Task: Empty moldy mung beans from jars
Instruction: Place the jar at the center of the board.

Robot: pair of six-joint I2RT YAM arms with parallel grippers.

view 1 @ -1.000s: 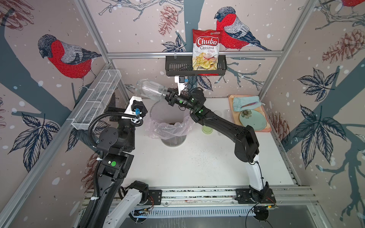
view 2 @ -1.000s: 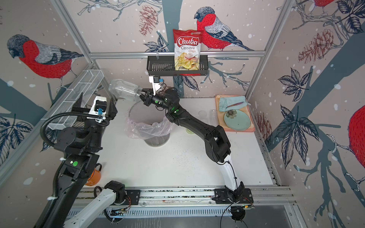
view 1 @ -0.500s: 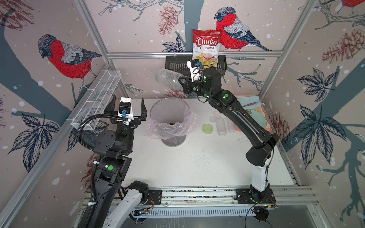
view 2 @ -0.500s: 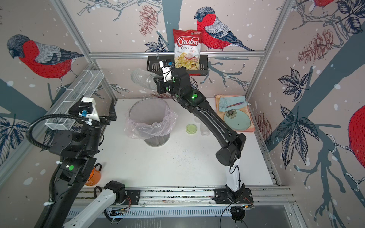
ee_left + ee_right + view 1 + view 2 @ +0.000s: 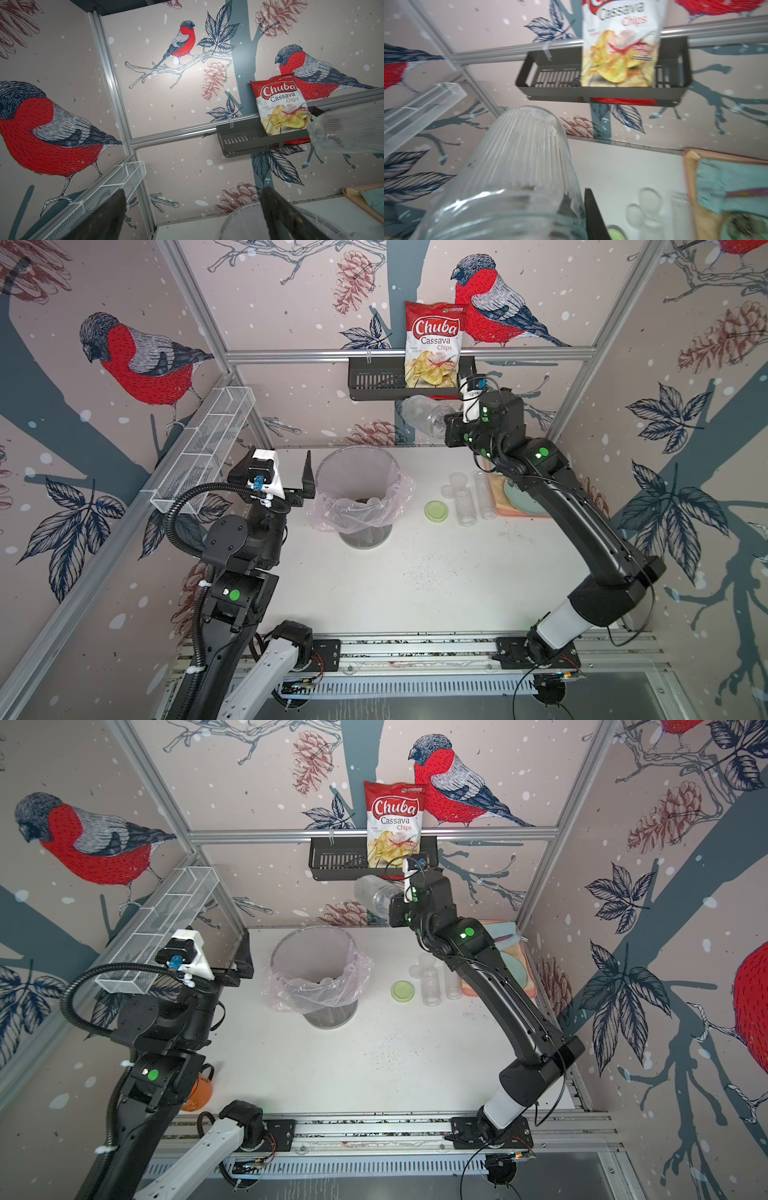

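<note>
Pinching the ribbed glass jar (image 5: 422, 414) at its mouth end, the right end effector (image 5: 444, 429) holds it on its side, high by the back wall, just under the black basket (image 5: 374, 381) and clear of the bin (image 5: 357, 450). The left end effector (image 5: 276, 457) stands spread beside the bin's left edge. Bare tabletop (image 5: 415, 572) lies in front. An orange object (image 5: 198, 1092) shows in a top view only; the right wrist view shows one finger (image 5: 591, 212) against the glass.

Lab cell: aluminium frame (image 5: 291, 355), bird wallpaper (image 5: 141, 364)
</note>
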